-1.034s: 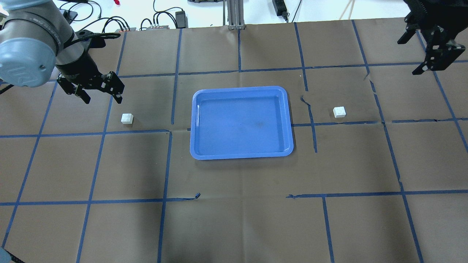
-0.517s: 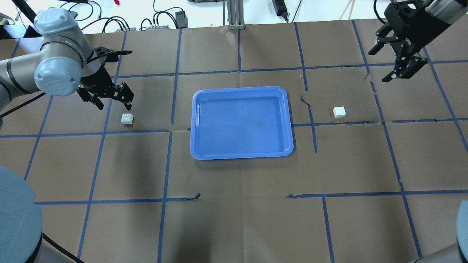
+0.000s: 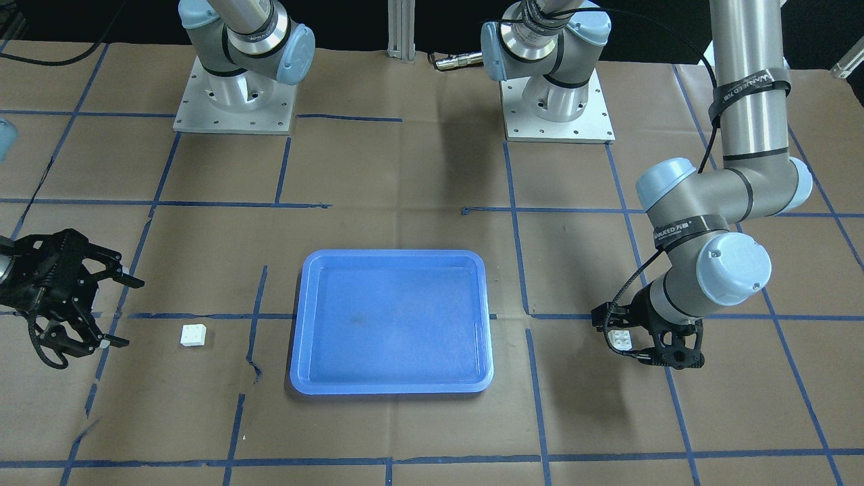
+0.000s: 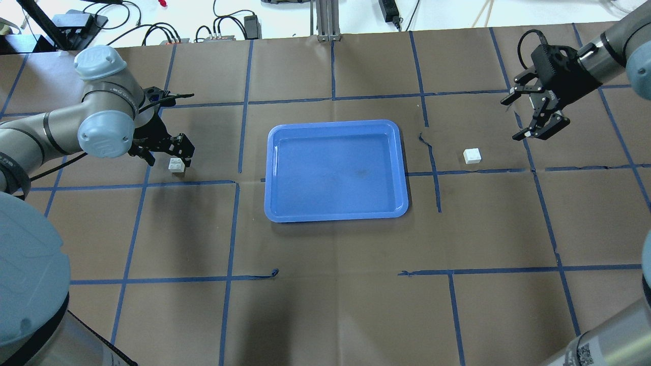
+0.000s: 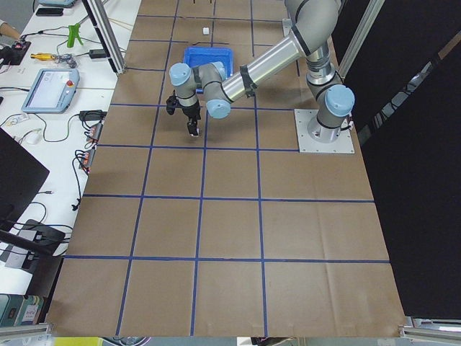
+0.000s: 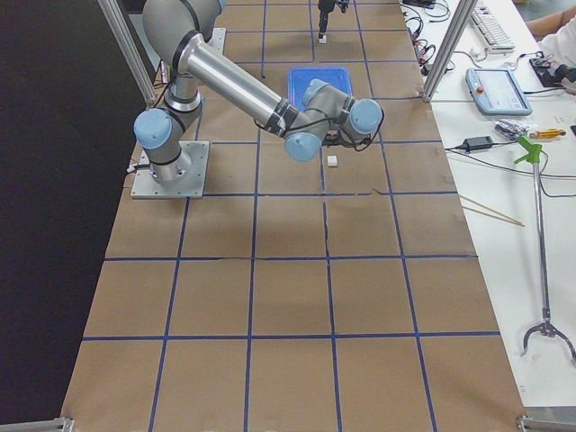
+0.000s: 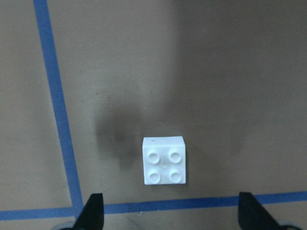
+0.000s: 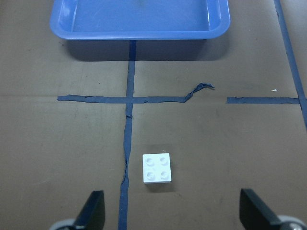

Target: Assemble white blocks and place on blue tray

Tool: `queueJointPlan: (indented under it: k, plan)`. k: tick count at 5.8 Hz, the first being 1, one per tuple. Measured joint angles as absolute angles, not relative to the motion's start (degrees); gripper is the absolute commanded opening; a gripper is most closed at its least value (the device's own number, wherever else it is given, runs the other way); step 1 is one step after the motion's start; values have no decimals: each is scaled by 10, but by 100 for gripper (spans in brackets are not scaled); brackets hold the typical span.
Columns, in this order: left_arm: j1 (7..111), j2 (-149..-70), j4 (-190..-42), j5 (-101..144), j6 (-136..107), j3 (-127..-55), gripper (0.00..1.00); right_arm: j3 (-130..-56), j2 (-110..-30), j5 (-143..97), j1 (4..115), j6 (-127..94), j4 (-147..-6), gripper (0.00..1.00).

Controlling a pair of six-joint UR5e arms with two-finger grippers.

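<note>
One white block (image 4: 177,165) lies left of the blue tray (image 4: 335,216). My left gripper (image 4: 170,157) hangs open just over it, and the left wrist view shows the block (image 7: 164,166) on the paper between and ahead of the two spread fingertips (image 7: 93,213). It also shows in the front view (image 3: 619,339) under that gripper (image 3: 641,347). The other white block (image 4: 472,155) lies right of the tray. My right gripper (image 4: 510,120) is open and empty, above and beyond it, apart from it. The right wrist view shows this block (image 8: 157,167) and the tray (image 8: 139,33).
Brown paper with blue tape lines (image 4: 231,229) covers the table. The tape (image 8: 199,90) is torn and curled near the tray. Cables and power bricks (image 4: 218,30) lie beyond the far edge. The arm bases (image 3: 233,94) stand at the robot side.
My left gripper has come down and right until it hangs just over the left block. My right gripper has moved down and inward toward the right block. Both blocks and the tray stayed put.
</note>
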State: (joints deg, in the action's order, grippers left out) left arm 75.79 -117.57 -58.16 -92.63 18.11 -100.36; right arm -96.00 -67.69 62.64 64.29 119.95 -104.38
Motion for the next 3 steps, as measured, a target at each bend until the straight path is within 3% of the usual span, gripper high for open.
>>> queueJointPlan:
  k: [1,2,3]
  plan:
    - [758,-1188,-569,-926,181,-1006,70,-1013,-662,602,639,1211,-1118,100]
    - [758,-1193,-561,-926,182,-1006,29,-1050,-641,583,638,1228,-1174,100]
    - [758,-1191,-558,-925,182,-1006,18,-1064,-625,577,637,1236,-1196,100]
